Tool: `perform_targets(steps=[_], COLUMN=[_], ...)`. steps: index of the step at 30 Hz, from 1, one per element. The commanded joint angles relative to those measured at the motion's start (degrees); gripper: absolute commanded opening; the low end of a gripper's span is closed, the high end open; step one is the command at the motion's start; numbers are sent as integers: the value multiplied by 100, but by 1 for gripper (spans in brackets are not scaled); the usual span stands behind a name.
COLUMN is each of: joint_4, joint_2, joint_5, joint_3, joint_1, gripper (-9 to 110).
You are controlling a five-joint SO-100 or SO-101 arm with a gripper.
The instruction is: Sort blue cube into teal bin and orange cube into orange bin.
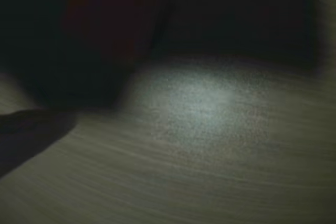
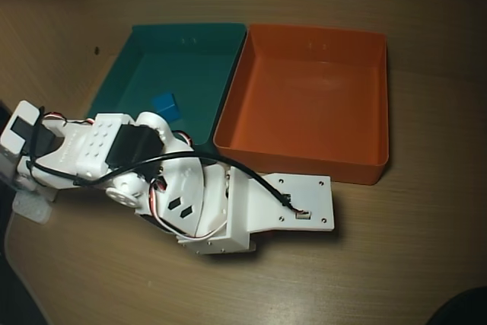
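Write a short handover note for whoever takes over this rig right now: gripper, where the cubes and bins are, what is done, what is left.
Gripper: hidden under the arm in the overhead view; the wrist view is too dark to show whether it is open or shut.
Blue cube: lies inside the teal bin. That half looks done.
Orange bin: right of the teal bin, walls touching; no cube seen in it.
Orange cube: not clearly visible; a dim reddish shape in the wrist view cannot be identified.
Left: find the orange cube and put it in the orange bin.

1. In the overhead view, the white arm's body hides its two-finger gripper; jaw state cannot be told.
2. The large square teal-green plastic tray (image 2: 194, 39) is covered at seven o'clock.
3. The wrist view is dark and blurred.
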Motion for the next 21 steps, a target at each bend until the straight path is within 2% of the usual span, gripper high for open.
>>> perform_targets(steps=[1,21], joint_4=[-70,-343], joint_2=[220,-132], joint_5=[35,1327], joint_3=[-475,-475], joint_1=[-35,-88], gripper=[38,38])
